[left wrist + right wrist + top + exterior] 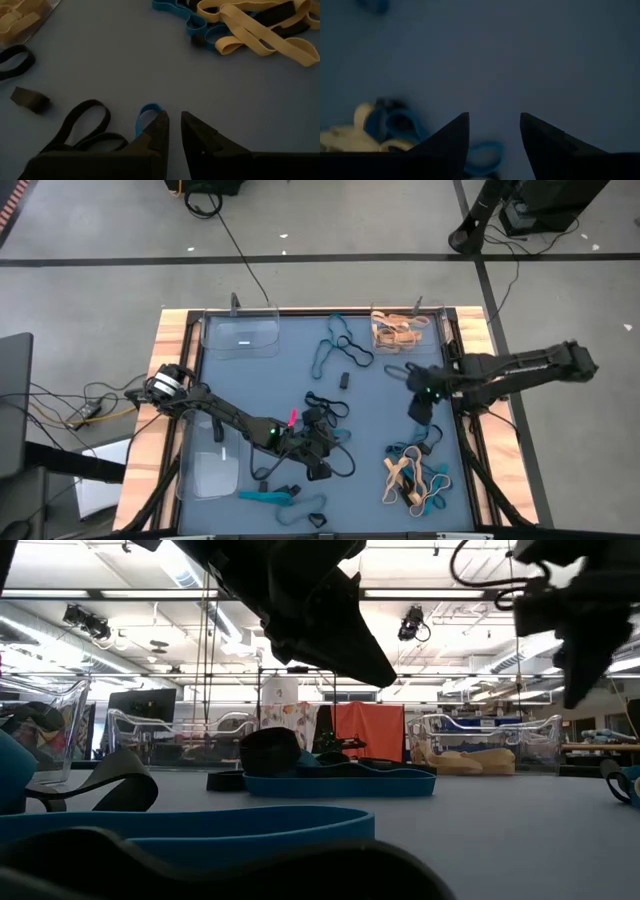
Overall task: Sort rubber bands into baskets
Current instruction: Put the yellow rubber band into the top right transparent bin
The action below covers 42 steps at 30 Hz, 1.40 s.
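The worktop [380,420] is a smooth, matt blue-grey sheet edged in pale bare wood. The baskets [241,336] are clear glossy plastic. The rubber bands [412,480] look matt and rubbery.

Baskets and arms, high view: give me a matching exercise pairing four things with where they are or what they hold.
Things:
1. Basket at the far left
2. Basket at the far right
3. Left gripper
4. Right gripper

States:
A. Holds tan rubber bands
B. Over the black bands near the table's middle
C. Looks empty of bands
D. Jaws apart, above the mixed pile at the near right

Pairs: 1-C, 2-A, 3-B, 4-D
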Motion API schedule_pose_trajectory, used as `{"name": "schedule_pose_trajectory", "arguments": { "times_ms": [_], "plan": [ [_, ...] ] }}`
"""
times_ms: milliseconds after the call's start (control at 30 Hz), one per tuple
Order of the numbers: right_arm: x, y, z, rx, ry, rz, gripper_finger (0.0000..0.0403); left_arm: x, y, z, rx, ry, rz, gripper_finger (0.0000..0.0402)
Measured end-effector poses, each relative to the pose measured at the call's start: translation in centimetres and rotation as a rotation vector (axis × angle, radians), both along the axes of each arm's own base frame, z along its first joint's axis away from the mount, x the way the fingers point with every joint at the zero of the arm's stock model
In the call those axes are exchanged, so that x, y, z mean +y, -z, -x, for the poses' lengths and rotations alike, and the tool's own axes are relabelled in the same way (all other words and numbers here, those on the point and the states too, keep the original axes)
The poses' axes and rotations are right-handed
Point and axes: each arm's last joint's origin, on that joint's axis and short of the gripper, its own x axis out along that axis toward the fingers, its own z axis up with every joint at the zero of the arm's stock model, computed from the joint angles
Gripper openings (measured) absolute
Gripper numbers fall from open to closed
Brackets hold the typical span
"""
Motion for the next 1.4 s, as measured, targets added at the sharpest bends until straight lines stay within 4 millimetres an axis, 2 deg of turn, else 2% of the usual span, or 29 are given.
{"name": "schedule_pose_trajectory", "arguments": {
  "times_ms": [267,700,1067,1233,1400],
  "plan": [
    [3.3,2.2,0.4,0.081,-0.114,-0.030,0.0185,-0.1,-0.2,-0.2,-0.013,0.043,-0.021,0.0053],
    [9.7,4.8,-1.0,0.023,-0.269,-0.081,0.0175,0.4,-0.2,-0.3,0.002,0.069,-0.081,0.0053],
    [11.5,7.1,-0.8,0.060,-0.281,0.088,0.0150,0.4,-0.2,-0.3,-0.001,0.058,-0.069,0.0053],
    [11.7,7.4,-0.9,0.054,-0.300,0.124,0.0117,0.4,-0.2,-0.3,-0.007,0.047,-0.053,0.0053],
    [11.6,6.9,-0.9,0.026,-0.349,0.117,0.0034,0.4,-0.2,-0.4,-0.017,0.018,-0.015,0.0053]
  ]
}}
